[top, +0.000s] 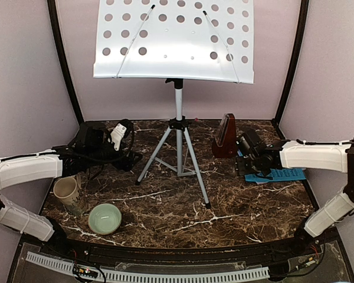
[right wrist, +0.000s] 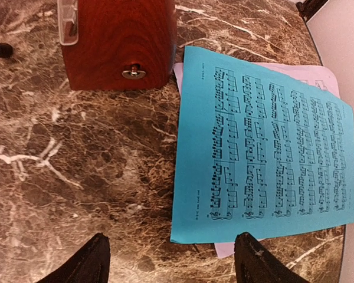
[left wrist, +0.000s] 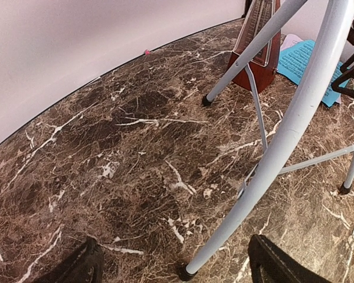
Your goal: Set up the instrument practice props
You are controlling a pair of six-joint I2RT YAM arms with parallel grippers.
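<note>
- music stand: just the one, on three legs
- metronome: one, dark red wood
- sheet music: two pages, a blue page lying on top of a pale pink page
- mug: one, beige
- bowl: one, pale green
- arms: two, so two grabby ends as well, the left end effector and the right end effector

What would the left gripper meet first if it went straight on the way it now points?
Probably the stand's nearest leg, whose foot lies just ahead between the open fingers of the left gripper; nothing shows in between, though depth is unclear.
</note>
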